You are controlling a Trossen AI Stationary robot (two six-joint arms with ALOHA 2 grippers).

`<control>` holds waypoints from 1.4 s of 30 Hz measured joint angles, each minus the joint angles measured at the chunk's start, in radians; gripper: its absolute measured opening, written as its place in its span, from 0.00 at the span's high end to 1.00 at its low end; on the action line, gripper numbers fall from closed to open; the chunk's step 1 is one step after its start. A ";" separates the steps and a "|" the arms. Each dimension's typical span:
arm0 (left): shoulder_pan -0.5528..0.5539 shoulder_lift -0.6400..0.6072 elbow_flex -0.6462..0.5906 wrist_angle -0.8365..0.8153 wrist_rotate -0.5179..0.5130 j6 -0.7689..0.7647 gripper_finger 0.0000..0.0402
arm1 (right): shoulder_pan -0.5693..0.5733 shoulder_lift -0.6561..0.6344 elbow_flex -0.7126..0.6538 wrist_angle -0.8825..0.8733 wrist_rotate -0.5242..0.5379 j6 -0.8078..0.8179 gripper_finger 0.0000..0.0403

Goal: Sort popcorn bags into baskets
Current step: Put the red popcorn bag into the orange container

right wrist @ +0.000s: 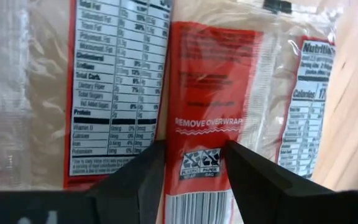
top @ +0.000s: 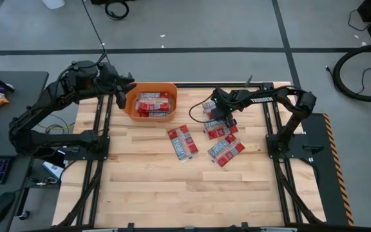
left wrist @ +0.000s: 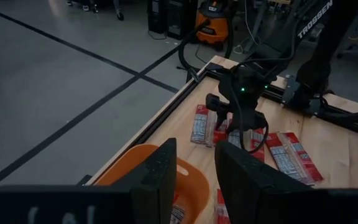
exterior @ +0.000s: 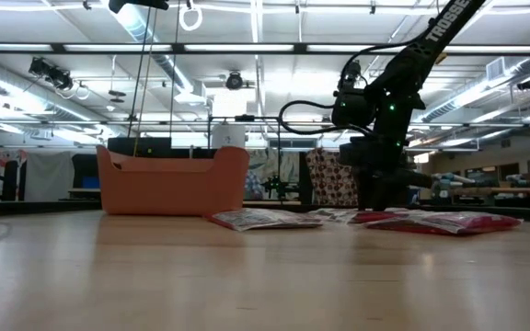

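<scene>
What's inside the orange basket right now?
The orange basket holds several red popcorn bags lying flat, seen from above. Whether more lie beneath them cannot be seen. From table height its wall hides the contents completely.

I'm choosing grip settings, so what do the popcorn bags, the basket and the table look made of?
Popcorn bags: thin, glossy clear plastic overwrap, going by the sheen, the wrinkles and the print "remove overwrap".
Basket: orange moulded plastic, smooth and matte, with rounded corners.
Table: light wood in joined strips, probably butcher block, with a satin finish.
</scene>
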State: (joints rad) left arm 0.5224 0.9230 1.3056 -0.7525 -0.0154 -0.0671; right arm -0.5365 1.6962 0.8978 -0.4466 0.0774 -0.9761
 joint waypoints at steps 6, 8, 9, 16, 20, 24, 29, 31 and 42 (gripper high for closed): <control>0.000 0.000 0.000 0.000 0.000 -0.019 0.72 | -0.002 0.000 0.000 0.004 -0.035 0.008 0.58; 0.000 0.000 0.000 0.000 0.000 -0.019 0.72 | -0.002 0.000 0.000 0.004 -0.054 0.040 0.61; 0.000 0.000 0.000 0.000 0.000 -0.019 0.72 | -0.001 0.000 -0.001 0.004 -0.062 0.055 0.63; 0.000 0.000 0.000 0.000 0.000 -0.015 0.72 | 0.000 0.001 -0.001 0.002 -0.076 0.100 0.83; 0.000 0.000 0.000 0.000 0.000 0.000 0.72 | 0.002 0.001 0.001 0.001 -0.078 0.149 0.95; 0.000 0.000 0.000 0.000 0.000 0.009 0.72 | 0.015 0.006 0.029 -0.018 -0.075 0.194 0.98; 0.000 0.000 0.000 0.002 0.000 0.005 0.72 | 0.037 0.008 0.127 -0.039 -0.075 0.260 0.98; 0.000 0.000 0.000 0.009 0.000 0.001 0.72 | 0.042 0.008 0.182 -0.059 -0.070 0.298 0.99; 0.000 0.000 0.000 0.065 0.000 0.052 0.72 | 0.094 0.005 0.559 -0.052 0.031 0.358 0.99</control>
State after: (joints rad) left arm 0.5222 0.9226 1.3056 -0.6875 -0.0152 -0.0147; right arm -0.4421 1.7009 1.4565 -0.4985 0.1081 -0.6183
